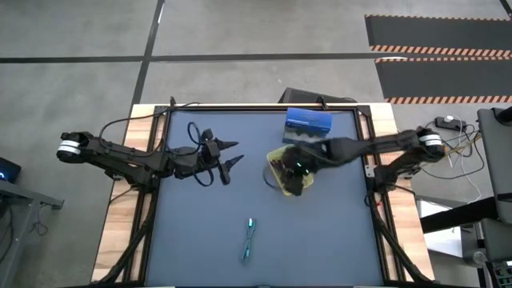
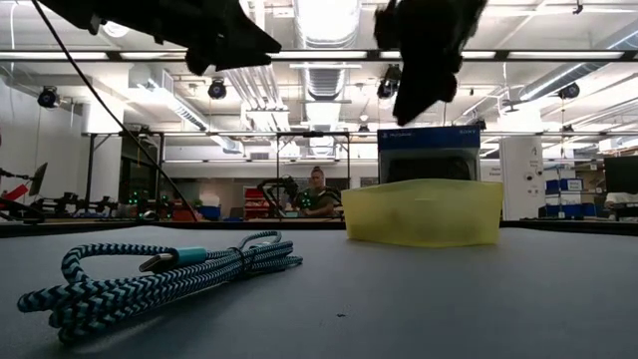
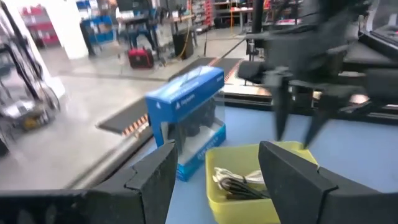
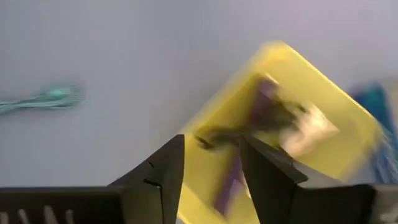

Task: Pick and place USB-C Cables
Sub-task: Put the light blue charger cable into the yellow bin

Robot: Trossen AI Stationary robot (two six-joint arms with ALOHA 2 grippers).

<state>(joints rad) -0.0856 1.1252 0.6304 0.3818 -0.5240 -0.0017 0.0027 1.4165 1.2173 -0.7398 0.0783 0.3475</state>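
Note:
The teal cable [image 1: 250, 238] lies bundled on the blue mat near the table's near edge, also seen in the low view [image 2: 150, 279] and the right wrist view [image 4: 43, 99]. A yellow tray [image 1: 275, 156] holds the purple cable [image 4: 264, 93], the black cable [image 4: 267, 118] and the white cable [image 4: 311, 134]. My right gripper [image 1: 292, 182] hangs open above the tray [image 3: 242, 205], fingers pointing down, holding nothing. My left gripper [image 1: 237, 154] floats open left of the tray, above the mat.
A blue boxed product [image 1: 308, 122] stands upright just behind the tray, toward the far edge. The mat has free room around the teal cable and along its left and right sides. Black arm wires loop near the left gripper [image 1: 200, 152]. A person sits in the room behind [image 2: 319, 189].

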